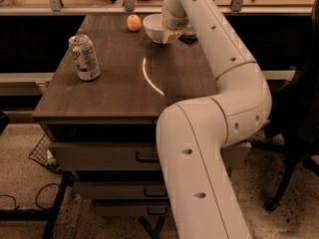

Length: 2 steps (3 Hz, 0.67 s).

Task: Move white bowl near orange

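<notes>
One white bowl (153, 28) upright, mouth up, rt rim pinched by jaws, just beside orange (133, 22)

The scene is dim and warm-toned. Light falls from above, and my white arm (199, 133) is the brightest thing in view, its upper surfaces pale and its undersides greyer. A thin curved glare streak (149, 78) lies on the dark table (114, 98). The soda can (84, 58) shows a soft sheen on its top. My tool (172, 34), at the white bowl's (153, 26) right rim on the table's far part, sits in my wrist's shade. Beneath the table is near black, and the speckled floor (20, 178) is dull.
</notes>
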Available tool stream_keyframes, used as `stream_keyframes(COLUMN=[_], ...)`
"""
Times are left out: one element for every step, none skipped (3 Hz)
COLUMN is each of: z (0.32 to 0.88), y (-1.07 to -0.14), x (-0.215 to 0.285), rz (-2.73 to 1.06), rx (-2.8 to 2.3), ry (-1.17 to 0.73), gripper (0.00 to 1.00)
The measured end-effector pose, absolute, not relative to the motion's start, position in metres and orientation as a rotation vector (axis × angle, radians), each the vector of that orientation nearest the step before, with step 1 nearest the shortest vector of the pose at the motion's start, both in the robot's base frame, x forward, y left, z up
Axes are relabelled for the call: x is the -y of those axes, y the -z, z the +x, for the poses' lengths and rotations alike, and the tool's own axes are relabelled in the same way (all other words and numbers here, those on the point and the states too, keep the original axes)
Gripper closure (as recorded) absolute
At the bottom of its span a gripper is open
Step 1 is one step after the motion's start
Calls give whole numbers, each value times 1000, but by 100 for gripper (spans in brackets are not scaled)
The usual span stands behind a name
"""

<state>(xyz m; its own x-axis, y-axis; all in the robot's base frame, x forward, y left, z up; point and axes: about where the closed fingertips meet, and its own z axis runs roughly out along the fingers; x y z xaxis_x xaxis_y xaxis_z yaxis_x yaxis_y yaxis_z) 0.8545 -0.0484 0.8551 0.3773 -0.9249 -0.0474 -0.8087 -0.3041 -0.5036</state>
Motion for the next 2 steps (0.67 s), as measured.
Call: stream_keyframes(z=[864, 865], y=[-840, -840], x=[37, 36], rz=[-2208, -2209], rx=[-1501, -1504], ry=[362, 365], gripper=[100, 100])
